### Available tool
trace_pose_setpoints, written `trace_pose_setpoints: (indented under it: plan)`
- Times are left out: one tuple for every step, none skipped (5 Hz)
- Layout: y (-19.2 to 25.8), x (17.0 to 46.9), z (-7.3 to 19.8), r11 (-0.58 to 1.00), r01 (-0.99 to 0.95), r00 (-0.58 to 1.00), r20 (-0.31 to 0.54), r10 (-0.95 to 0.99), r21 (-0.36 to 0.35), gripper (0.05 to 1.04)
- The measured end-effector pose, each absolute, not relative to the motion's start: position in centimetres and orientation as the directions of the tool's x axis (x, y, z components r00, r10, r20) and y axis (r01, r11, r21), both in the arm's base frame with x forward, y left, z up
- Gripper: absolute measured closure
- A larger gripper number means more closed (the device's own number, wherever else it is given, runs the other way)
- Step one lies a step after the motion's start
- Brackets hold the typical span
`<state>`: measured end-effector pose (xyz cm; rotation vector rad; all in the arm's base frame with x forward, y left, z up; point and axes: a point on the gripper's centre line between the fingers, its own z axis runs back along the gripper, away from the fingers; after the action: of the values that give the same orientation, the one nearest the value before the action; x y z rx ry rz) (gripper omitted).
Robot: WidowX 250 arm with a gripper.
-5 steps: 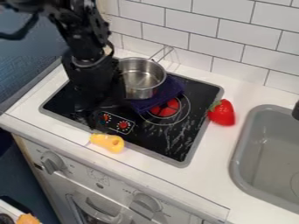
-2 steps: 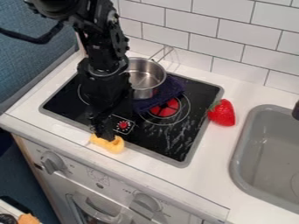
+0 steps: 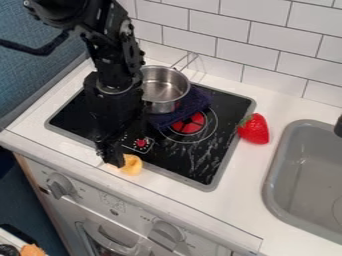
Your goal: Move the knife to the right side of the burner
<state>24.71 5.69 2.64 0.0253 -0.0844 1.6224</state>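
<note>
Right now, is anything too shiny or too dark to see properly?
In the camera view, the metal pot has bright glints, the black arm blends into the dark stovetop, and its pale streaks could be glare or marks; I can't tell.

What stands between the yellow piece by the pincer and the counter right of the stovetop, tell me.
Nothing visible: the yellow piece has a free path across the front of the stovetop. The pot and purple cloth sit farther back, as does the strawberry on that counter.

White rectangular tiles (image 3: 267, 40) with dark grout lined the wall behind the white countertop (image 3: 220, 200); a textured blue surface (image 3: 40, 70) stood at left.
</note>
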Motion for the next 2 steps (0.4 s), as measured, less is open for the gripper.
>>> trace_pose_setpoints:
  plan:
    - [5.8,24.4,1.9,-0.059,-0.998,-0.060,0.077,0.995,-0.013,0.083]
    - [5.6,24.5,0.9,-0.063,-0.998,-0.061,0.091,0.994,0.016,0.083]
